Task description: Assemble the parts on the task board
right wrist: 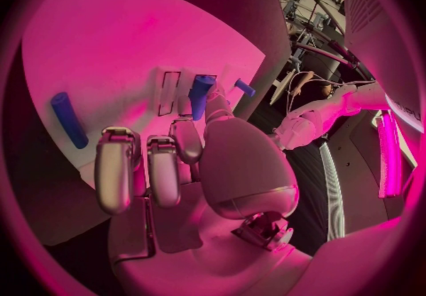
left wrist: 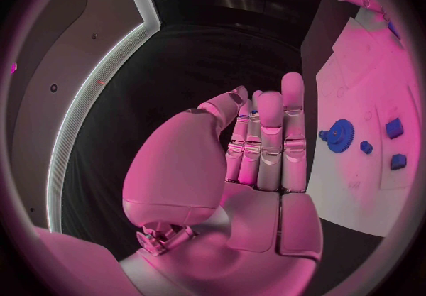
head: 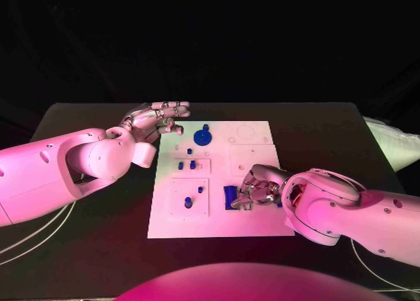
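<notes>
I see the white task board mid-table. My right hand pinches a blue peg over the board's near right part. My left hand, fingers straight and holding nothing, hovers beside a blue gear lying on the board's far left.

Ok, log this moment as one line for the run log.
left hand: open, raised beside task board | right hand: pinching blue part over board | blue gear: on board

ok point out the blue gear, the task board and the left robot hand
blue gear (head: 203, 137), head view, on its round face
task board (head: 264, 226), head view, on a bare patch near its front edge
left robot hand (left wrist: 253, 150), left wrist view, on the upright fingers above the palm
</notes>
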Robot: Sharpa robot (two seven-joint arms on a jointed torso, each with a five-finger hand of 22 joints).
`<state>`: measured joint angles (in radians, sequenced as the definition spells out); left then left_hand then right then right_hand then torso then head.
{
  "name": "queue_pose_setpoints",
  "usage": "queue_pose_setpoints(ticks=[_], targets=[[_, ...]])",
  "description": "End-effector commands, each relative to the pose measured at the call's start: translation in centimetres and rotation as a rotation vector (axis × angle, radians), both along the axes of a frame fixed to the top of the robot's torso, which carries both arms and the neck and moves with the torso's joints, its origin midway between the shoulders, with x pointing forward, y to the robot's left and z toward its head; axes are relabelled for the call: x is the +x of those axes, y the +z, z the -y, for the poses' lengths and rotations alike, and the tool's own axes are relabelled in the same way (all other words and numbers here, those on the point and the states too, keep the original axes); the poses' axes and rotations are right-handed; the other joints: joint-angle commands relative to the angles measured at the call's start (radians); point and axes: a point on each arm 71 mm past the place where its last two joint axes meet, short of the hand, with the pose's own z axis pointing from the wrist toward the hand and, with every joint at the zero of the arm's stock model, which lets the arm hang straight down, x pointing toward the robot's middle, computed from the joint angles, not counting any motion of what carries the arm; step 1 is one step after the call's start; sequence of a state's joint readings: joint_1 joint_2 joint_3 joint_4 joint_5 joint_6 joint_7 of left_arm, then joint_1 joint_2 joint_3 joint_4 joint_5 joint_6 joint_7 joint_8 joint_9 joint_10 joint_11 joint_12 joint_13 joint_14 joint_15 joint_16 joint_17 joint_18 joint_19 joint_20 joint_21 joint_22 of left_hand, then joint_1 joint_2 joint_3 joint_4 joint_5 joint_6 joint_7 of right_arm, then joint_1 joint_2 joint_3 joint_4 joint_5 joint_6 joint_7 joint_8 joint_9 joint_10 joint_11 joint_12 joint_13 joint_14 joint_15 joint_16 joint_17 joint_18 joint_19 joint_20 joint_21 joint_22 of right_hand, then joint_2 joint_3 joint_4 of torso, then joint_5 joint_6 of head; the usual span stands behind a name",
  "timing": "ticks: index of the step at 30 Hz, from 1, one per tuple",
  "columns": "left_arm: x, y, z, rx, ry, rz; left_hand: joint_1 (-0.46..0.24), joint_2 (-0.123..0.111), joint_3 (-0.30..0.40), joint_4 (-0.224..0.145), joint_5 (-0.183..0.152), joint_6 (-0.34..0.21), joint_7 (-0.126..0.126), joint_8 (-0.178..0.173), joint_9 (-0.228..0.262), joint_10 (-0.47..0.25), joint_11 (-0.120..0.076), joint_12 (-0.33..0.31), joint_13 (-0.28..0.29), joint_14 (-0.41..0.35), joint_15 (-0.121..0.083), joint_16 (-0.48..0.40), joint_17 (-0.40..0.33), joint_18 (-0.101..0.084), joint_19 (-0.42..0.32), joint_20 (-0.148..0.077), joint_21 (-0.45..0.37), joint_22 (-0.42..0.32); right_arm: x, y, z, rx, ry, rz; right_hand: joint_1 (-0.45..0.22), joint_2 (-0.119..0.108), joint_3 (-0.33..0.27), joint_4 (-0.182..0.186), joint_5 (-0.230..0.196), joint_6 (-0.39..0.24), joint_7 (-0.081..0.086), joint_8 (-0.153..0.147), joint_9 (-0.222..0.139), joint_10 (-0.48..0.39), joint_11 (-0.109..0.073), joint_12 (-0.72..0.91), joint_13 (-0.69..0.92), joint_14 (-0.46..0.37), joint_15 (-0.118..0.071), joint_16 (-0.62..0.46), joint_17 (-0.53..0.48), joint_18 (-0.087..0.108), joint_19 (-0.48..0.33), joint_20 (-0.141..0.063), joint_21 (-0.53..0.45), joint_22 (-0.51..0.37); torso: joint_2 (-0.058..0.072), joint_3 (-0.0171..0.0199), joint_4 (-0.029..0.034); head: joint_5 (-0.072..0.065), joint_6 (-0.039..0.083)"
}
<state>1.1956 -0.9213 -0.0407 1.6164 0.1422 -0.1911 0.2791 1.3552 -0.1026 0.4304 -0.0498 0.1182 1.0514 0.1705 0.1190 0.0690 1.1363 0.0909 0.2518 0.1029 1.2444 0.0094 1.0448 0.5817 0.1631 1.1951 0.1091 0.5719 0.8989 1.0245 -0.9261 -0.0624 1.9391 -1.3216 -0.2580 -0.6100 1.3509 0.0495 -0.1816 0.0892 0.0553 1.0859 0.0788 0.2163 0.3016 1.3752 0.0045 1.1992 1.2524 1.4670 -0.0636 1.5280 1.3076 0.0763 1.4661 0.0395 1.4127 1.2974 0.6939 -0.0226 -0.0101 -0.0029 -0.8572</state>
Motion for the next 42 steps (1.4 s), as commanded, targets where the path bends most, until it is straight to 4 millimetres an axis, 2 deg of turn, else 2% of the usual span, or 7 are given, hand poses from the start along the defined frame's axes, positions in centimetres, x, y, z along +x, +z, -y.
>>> queue_pose_setpoints(ticks=[1, 12, 16, 19, 24, 31, 42], targets=[[-0.1, 0.1, 0.2, -0.009, -0.019, 0.006, 0.009, 0.000, -0.006, 0.001, -0.002, -0.007, 0.000, 0.006, -0.001, -0.007, 0.003, 0.003, 0.001, -0.007, 0.000, -0.004, -0.001, 0.019, 0.000, 0.001, -0.004, -0.001, 0.0, -0.1, -0.1, -0.027, 0.017, 0.016, 0.000, 0.014, 0.001, 0.000, -0.001, 0.006, -0.001, 0.003, 0.003, 0.011, -0.006, 0.007, 0.001, 0.089, -0.008, 0.000, 0.184, -0.019, 0.015, -0.008, -0.001, 0.001, 0.000, -0.0006, -0.0007, 0.000, 0.001], [-0.1, 0.1, 0.2, -0.009, -0.019, 0.005, 0.009, 0.000, -0.006, 0.001, -0.002, -0.007, 0.000, 0.006, -0.001, -0.007, 0.003, 0.003, 0.001, -0.007, 0.000, -0.004, -0.001, 0.019, 0.000, 0.001, -0.004, -0.001, -0.5, 0.8, 1.5, 0.023, -0.039, 0.034, -0.047, 0.015, -0.015, 0.016, 0.036, 0.001, -0.001, -0.001, 0.010, 0.018, -0.006, 0.012, 0.009, 0.089, -0.008, 0.002, 0.187, -0.018, 0.015, -0.009, -0.002, -0.001, -0.001, -0.0004, -0.0010, -0.005, 0.001], [-0.1, 0.1, 0.1, -0.008, -0.018, 0.005, 0.009, 0.000, -0.006, 0.001, -0.002, -0.007, 0.000, 0.006, -0.001, -0.007, 0.003, 0.003, 0.001, -0.007, 0.000, -0.004, -0.001, 0.019, 0.000, 0.001, -0.004, -0.001, -0.5, 2.1, 3.5, 0.052, -0.074, 0.052, -0.046, 0.009, -0.018, 0.011, 0.057, -0.019, 0.006, -0.014, 0.008, -0.005, 0.000, -0.023, -0.016, 0.091, -0.004, 0.006, 0.195, -0.017, 0.012, -0.006, -0.006, -0.007, -0.002, -0.0012, -0.0035, -0.009, 0.004], [-0.1, 0.1, 0.1, -0.008, -0.018, 0.004, 0.009, 0.001, -0.006, 0.001, -0.002, -0.008, 0.000, 0.006, -0.001, -0.007, 0.003, 0.003, 0.001, -0.007, 0.000, -0.004, -0.002, 0.019, 0.000, 0.001, -0.005, -0.002, -0.3, 3.2, 5.4, 0.042, -0.094, 0.070, -0.031, 0.016, -0.012, 0.000, 0.094, -0.041, 0.016, -0.034, 0.002, -0.015, 0.008, -0.037, -0.024, 0.092, 0.003, 0.009, 0.202, -0.018, 0.012, -0.001, -0.006, -0.005, -0.001, -0.0017, -0.0033, -0.017, 0.006], [-0.1, 0.1, 0.2, -0.008, -0.019, 0.005, 0.010, 0.002, -0.008, 0.000, -0.002, -0.008, 0.000, 0.006, -0.001, -0.009, 0.003, 0.005, 0.001, -0.009, 0.001, -0.006, -0.007, 0.019, 0.000, 0.001, -0.006, -0.002, -0.3, 3.9, 7.6, -0.014, -0.107, 0.088, -0.019, 0.027, -0.004, -0.009, 0.138, -0.034, 0.017, -0.042, -0.002, -0.018, 0.009, -0.043, -0.025, 0.092, 0.006, 0.010, 0.203, -0.018, 0.012, 0.004, -0.004, -0.002, 0.001, -0.0013, -0.0041, -0.025, 0.012], [-0.1, 0.1, 0.3, -0.010, -0.022, 0.006, 0.010, 0.002, -0.008, 0.000, -0.002, -0.008, 0.000, 0.006, -0.001, -0.009, 0.003, 0.005, 0.001, -0.009, 0.001, -0.006, -0.007, 0.019, 0.000, 0.001, -0.006, -0.002, -0.1, 3.4, 9.6, -0.129, -0.111, 0.115, -0.034, 0.032, -0.008, 0.000, 0.156, -0.015, 0.012, -0.040, 0.001, -0.016, 0.006, -0.045, -0.024, 0.091, 0.003, 0.009, 0.202, -0.018, 0.012, 0.003, -0.003, 0.000, 0.001, 0.0018, -0.0069, -0.034, 0.015], [-0.1, 0.1, 0.3, -0.010, -0.024, 0.006, 0.010, 0.002, -0.008, 0.000, -0.002, -0.008, 0.000, 0.006, -0.001, -0.009, 0.003, 0.005, 0.001, -0.009, 0.001, -0.006, -0.007, 0.019, 0.000, 0.001, -0.006, -0.002, 0.0, 1.5, 10.0, -0.230, -0.083, 0.110, -0.042, 0.037, -0.009, 0.006, 0.159, -0.006, 0.008, -0.038, 0.003, -0.020, 0.003, -0.056, -0.033, 0.090, 0.001, 0.007, 0.197, -0.018, 0.012, 0.002, -0.004, -0.002, 0.001, 0.0008, -0.0037, -0.037, 0.014]])
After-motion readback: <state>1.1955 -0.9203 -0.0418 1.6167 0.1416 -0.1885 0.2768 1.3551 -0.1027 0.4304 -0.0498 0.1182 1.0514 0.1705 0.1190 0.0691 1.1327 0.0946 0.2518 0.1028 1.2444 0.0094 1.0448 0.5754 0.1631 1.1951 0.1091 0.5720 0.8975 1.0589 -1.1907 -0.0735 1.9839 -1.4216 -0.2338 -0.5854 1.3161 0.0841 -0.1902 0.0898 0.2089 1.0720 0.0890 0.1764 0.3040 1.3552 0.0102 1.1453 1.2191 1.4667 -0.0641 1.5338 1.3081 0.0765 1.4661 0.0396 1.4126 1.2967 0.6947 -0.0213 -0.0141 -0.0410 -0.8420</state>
